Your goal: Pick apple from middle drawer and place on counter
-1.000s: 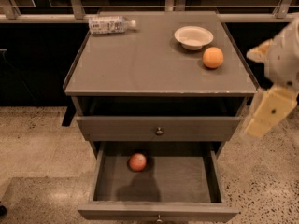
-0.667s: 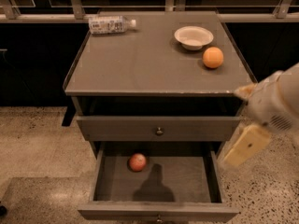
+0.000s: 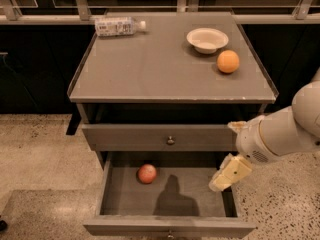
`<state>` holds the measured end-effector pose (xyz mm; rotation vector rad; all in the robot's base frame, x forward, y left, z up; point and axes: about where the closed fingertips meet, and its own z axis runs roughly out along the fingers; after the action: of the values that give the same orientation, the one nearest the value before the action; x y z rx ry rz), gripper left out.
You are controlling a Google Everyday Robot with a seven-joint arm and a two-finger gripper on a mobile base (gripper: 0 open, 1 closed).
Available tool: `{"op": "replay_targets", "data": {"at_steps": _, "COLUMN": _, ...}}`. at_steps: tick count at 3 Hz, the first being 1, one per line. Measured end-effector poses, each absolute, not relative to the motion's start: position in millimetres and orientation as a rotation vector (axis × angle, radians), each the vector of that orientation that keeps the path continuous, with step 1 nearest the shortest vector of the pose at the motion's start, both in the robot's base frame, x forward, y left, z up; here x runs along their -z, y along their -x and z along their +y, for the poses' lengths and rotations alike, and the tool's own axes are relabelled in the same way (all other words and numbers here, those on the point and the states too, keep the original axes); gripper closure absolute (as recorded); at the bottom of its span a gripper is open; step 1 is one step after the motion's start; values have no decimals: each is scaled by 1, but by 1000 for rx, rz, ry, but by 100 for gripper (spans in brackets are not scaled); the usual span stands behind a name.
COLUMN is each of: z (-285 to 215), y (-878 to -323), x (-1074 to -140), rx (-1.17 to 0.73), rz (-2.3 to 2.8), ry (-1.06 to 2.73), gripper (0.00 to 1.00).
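The middle drawer point(image 3: 125, 204) stands pulled open at the bottom of the cabinet, its grey tray floor exposed. A dark shadow point(image 3: 172, 196) lies across the middle of that floor. The apple point(image 3: 147, 173) rests on the drawer's floor, toward the back and left of centre, well apart from the drawer's side walls. The gripper point(image 3: 229, 174) hangs over the drawer's right rear corner at the end of a pale arm point(image 3: 280, 134) that reaches in from the right. It is well apart from the apple and touches nothing, and it is open. Just above the middle drawer is a closed drawer front point(image 3: 125, 136) with a small round knob point(image 3: 170, 140). Above that is the counter point(image 3: 160, 69), flat and grey. On it, above the drawer's right side, sits an orange fruit point(image 3: 228, 61), with a white bowl point(image 3: 207, 39) just behind it. A plastic bottle point(image 3: 119, 26) lies on its side at the counter's far left edge. Speckled flooring point(image 3: 40, 154) surrounds the drawer.
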<state>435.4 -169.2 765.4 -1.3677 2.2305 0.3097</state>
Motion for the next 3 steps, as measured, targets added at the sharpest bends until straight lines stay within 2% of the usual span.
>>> {"op": "replay_targets", "data": {"at_steps": 1, "z": -167, "y": -416, "x": -779, "rx": -240, "rz": 2231, "ry": 1249, "gripper": 0}}
{"op": "replay_targets", "data": {"at_steps": 2, "z": -169, "y": -375, "x": -719, "rx": -337, "rz": 2310, "ry": 988, "gripper": 0}}
{"op": "replay_targets", "data": {"at_steps": 3, "z": -165, "y": -360, "x": -647, "rx": -465, "rz": 2302, "ry": 801, "gripper": 0}}
